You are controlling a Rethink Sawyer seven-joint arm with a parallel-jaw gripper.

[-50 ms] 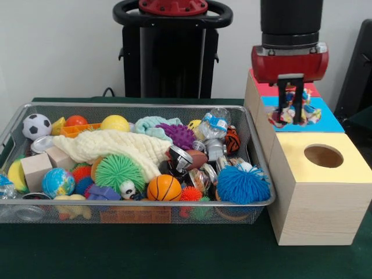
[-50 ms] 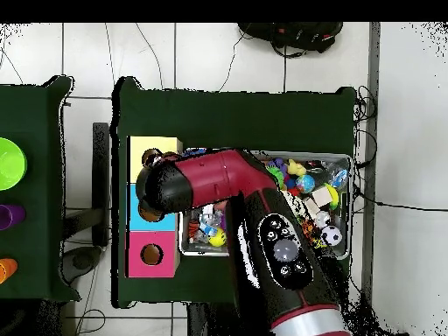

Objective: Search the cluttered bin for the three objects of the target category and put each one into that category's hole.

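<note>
— Item, left? 
— Wire mesh bin [image 1: 256, 152] of mixed toys on the green table [image 1: 174, 250].

— Right? 
— Wooden box row; near yellow-topped box [image 1: 317, 192], blue-topped box [image 1: 331, 119] behind it.

— Gripper [image 1: 290, 113]? 
— Above the blue top, clamped on a multicoloured toy [image 1: 305, 113].

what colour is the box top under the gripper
Blue box top, under the gripper; front view shows it best.

Green bowl [image 2: 9, 164] on dark side table [image 2: 35, 114]

Arm reaching down, fingers [image 1: 283, 99] vertical, clamped on something
</note>
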